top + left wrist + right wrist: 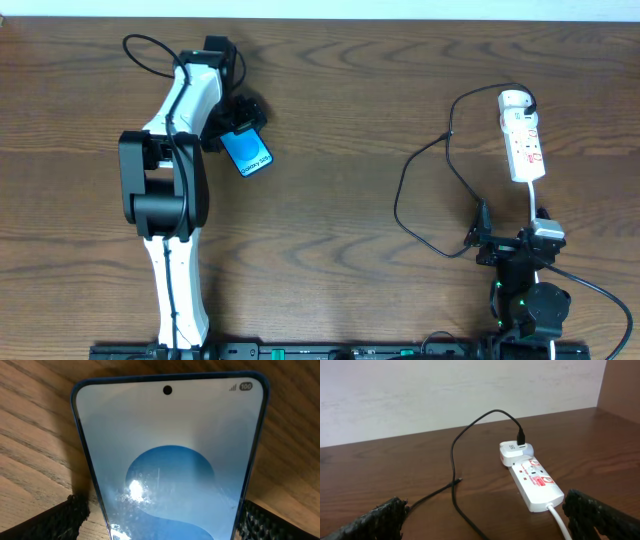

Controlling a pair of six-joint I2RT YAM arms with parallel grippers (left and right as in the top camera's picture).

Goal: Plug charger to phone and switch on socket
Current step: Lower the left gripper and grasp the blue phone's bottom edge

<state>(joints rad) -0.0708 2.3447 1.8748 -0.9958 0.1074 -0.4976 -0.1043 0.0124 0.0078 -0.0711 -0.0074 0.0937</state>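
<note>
The phone [246, 151] lies flat on the wooden table at the upper left, its blue screen up. My left gripper [236, 128] is open and straddles its far end. In the left wrist view the phone [170, 445] fills the frame between the two black fingertips [55, 520], and a strip of wood shows beside the left one. The white socket [522, 140] lies at the upper right, with the black charger [398, 205] looping to its left. My right gripper [512, 240] is open just short of the socket [535, 482]. The charger's plug tip [460, 479] rests loose on the table.
A rounded white adapter [515, 451] sits on the socket's far end with the black cable plugged into it. The socket's white cord [559, 519] runs back past my right fingertip. A pale wall stands behind the table's far edge.
</note>
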